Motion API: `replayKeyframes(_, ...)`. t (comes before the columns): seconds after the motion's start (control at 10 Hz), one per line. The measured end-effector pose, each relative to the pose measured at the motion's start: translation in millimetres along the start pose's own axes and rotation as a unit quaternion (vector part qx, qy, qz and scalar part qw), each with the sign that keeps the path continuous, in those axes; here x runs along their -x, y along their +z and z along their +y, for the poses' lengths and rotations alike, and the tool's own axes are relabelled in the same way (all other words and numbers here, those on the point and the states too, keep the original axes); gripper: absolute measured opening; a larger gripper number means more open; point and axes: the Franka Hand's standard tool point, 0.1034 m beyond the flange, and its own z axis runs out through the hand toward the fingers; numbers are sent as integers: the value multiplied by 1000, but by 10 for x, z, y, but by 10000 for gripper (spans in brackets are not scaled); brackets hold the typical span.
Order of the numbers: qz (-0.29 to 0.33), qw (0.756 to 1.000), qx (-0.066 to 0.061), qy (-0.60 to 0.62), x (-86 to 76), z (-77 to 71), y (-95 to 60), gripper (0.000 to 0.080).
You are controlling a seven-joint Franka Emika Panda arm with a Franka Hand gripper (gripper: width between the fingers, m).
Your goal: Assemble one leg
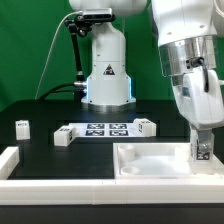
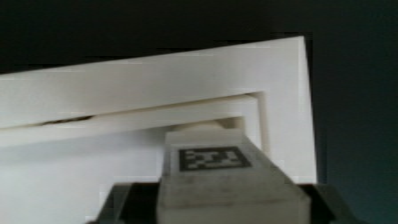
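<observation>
My gripper is shut on a leg, a small white block with a black-and-white tag, held upright over the right corner of the large white tray-like piece. In the wrist view the held leg sits between my dark fingers, its far end at the recessed corner of the tray-like piece. Whether it touches the recess I cannot tell. Other legs lie on the black table: one at the exterior view's left, one near the middle, one at the marker board's right end.
The marker board lies flat in the middle of the table. A white robot base stands behind it. A white rail runs along the table's front and left edge.
</observation>
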Motion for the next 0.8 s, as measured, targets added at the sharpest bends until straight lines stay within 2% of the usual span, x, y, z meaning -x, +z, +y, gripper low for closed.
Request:
replayKeyframes(0.1,1,1000,1,-21,6,3,2,422)
replayKeyframes(0.2,2,996,3,-90,5,2,2,563)
replayKeyframes(0.3,3,986,3,-168,-11,0,2,631)
replayKeyframes(0.4,4,981,4,-196,-2,-2,1,631)
replayKeyframes(0.7,23,900,18,-434,33,-24,-7,649)
replayKeyframes(0.8,28,861,23,-508,45,-30,-9,649)
